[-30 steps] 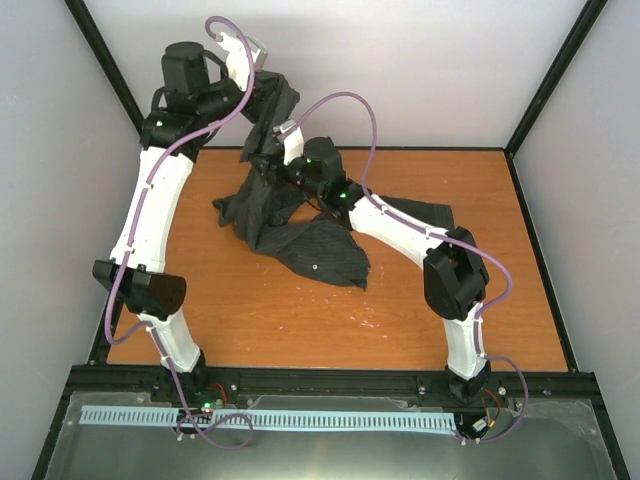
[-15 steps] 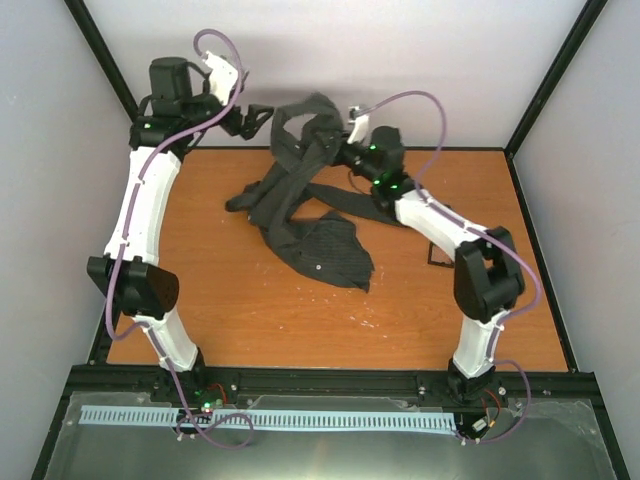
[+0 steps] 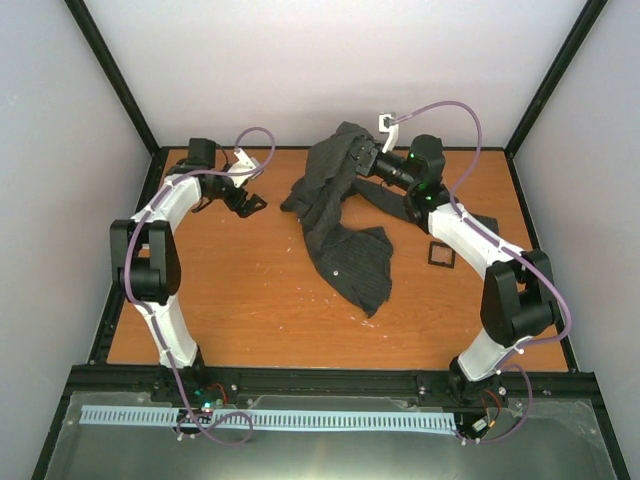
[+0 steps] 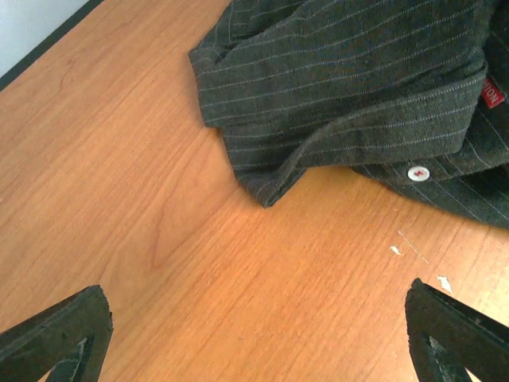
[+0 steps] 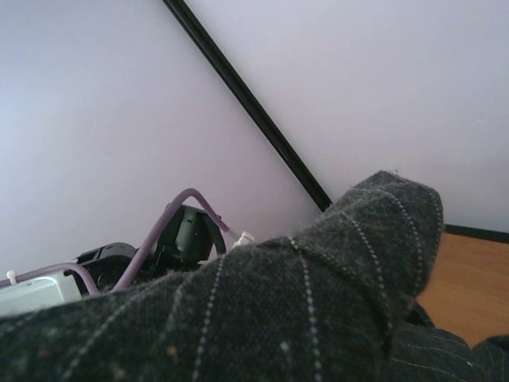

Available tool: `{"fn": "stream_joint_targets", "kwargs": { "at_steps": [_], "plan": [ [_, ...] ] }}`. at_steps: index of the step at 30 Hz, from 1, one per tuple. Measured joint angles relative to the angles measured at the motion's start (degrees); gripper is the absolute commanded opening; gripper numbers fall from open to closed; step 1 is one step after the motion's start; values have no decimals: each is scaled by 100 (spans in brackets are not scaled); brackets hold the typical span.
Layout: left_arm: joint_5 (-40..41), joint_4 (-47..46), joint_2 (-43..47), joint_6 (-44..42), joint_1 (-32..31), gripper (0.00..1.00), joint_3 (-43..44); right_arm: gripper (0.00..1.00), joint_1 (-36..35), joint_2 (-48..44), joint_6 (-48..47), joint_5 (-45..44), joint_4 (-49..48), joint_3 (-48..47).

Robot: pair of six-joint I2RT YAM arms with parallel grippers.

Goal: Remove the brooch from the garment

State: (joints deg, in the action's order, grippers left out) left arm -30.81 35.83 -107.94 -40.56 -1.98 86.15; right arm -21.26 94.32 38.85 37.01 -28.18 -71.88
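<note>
The garment (image 3: 345, 235), a dark pinstriped shirt, hangs from my right gripper (image 3: 362, 157) at the back of the table and trails down onto the wood. That gripper is shut on a raised fold of it. In the right wrist view the cloth (image 5: 278, 310) covers the jaws. My left gripper (image 3: 246, 201) is open and empty, low over the table at the back left. Its fingertips (image 4: 60, 330) frame bare wood, with the shirt's edge (image 4: 350, 87) and a white button (image 4: 417, 172) just beyond. The brooch is out of view in every frame.
A small black square tray (image 3: 440, 255) lies on the table to the right of the shirt. A red label (image 4: 493, 94) shows on the collar. White specks (image 4: 395, 251) dot the wood. Black frame posts and pale walls enclose the table.
My left gripper opened, let go of the shirt and dropped from high up to the back left of the table. My right gripper shut on the shirt and carried it back and rightward.
</note>
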Motion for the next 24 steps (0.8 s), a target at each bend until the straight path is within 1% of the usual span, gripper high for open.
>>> {"fn": "stream_joint_targets", "kwargs": {
  "at_steps": [4,7,10,14,18,22,24],
  "plan": [
    [-310,-479,-63,-131,-42,100,-142,3,31,0,20,92,70,48],
    [-334,-879,-127,-229,-111,100,-278,3,35,0,22,149,83,46],
    [-374,-1054,-450,-341,-232,100,-116,3,42,0,22,197,173,22],
    [-461,-1027,-1176,-516,-330,100,391,3,68,4,20,264,363,-107],
    [-654,-774,-1823,-850,-367,100,942,3,103,4,20,293,468,-184],
    [-887,-627,-1919,-1266,-367,99,964,3,127,4,17,330,588,-184],
    [-979,-625,-1919,-1392,-389,96,975,3,144,4,20,380,608,-184]
  ]
}}
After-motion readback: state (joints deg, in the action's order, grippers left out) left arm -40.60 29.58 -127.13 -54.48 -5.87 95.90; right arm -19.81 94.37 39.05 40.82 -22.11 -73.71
